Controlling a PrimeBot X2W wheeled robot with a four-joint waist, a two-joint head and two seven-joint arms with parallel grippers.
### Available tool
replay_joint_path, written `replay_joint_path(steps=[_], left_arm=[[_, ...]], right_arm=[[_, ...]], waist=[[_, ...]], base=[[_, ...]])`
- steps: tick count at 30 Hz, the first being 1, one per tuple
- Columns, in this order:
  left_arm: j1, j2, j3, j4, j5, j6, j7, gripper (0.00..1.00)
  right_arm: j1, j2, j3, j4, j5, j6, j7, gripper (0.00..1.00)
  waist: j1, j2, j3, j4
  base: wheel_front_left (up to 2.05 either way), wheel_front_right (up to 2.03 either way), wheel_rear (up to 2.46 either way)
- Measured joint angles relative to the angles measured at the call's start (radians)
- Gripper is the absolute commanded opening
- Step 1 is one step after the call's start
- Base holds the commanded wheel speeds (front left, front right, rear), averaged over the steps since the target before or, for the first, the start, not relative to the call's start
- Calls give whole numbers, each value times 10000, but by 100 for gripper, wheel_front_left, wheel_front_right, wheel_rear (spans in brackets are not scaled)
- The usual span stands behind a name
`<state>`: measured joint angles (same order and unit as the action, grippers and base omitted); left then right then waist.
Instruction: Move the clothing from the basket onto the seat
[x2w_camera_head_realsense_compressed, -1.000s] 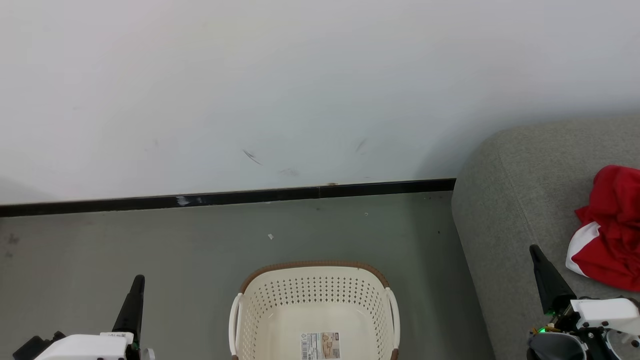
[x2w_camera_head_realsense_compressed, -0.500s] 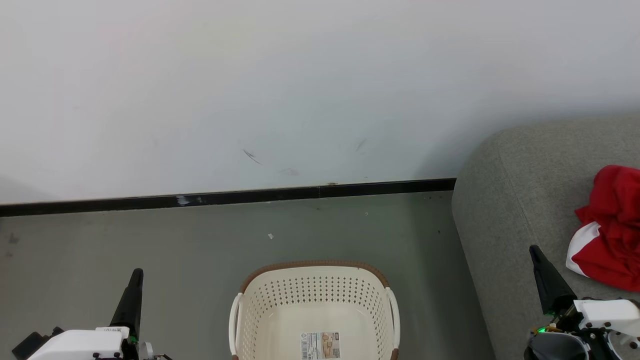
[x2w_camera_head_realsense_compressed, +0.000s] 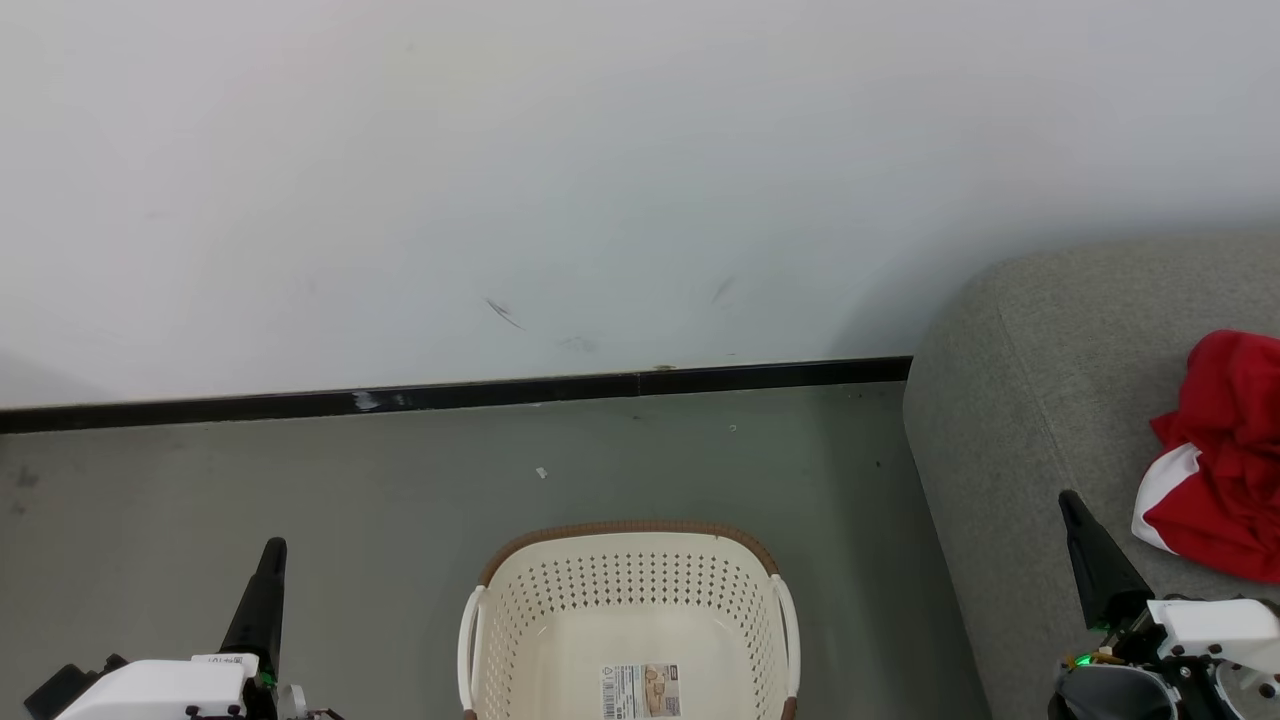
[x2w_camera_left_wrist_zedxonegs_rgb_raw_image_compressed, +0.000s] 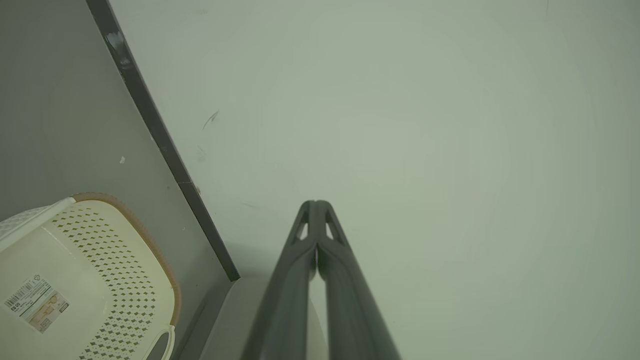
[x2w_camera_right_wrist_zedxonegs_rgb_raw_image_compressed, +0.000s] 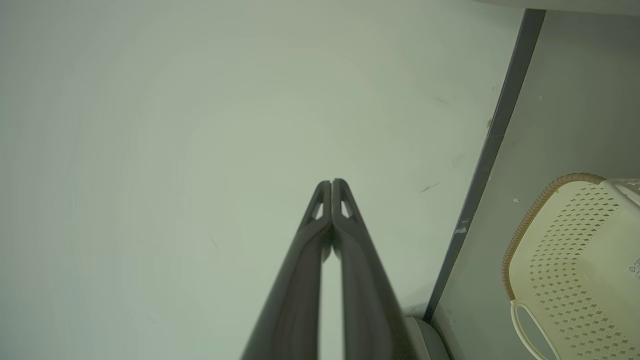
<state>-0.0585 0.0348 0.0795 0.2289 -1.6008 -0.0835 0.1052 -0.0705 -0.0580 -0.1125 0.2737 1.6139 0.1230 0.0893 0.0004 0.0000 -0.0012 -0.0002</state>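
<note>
Red-and-white clothing (x2w_camera_head_realsense_compressed: 1215, 470) lies in a heap on the grey-green seat (x2w_camera_head_realsense_compressed: 1040, 380), well off to the right of the basket (x2w_camera_head_realsense_compressed: 625, 527). The basket sits on the floor with nothing showing in it except a sticker label (x2w_camera_head_realsense_compressed: 640, 690) on the bottom, though its near end is cut off by the head view's lower edge. So by the look of it the moving part is done, or as good as.

The left hand (x2w_camera_head_realsense_compressed: 270, 560) hangs to the left of the basket, fingers pressed together and holding nothing. The right hand (x2w_camera_head_realsense_compressed: 1072, 505) is on the basket's right, over the seat and near the clothing but not touching it. It's also pinched closed on nothing. In both wrist views the finger pairs meet at the tips and point at the wall behind the basket.

Next move is probably no grab at all. If anything, the robot wants a look at the basket's hidden near end to make sure no garment is left in there.
</note>
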Motion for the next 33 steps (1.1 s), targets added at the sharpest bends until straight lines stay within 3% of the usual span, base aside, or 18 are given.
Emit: replay_joint_path(steps=[33], left_arm=[[0,0,2,29,0,-2,2,0]], right_arm=[[0,0,0,6,0,0,0,0]], waist=[[-1,0,0,0]], base=[[0,0,0]])
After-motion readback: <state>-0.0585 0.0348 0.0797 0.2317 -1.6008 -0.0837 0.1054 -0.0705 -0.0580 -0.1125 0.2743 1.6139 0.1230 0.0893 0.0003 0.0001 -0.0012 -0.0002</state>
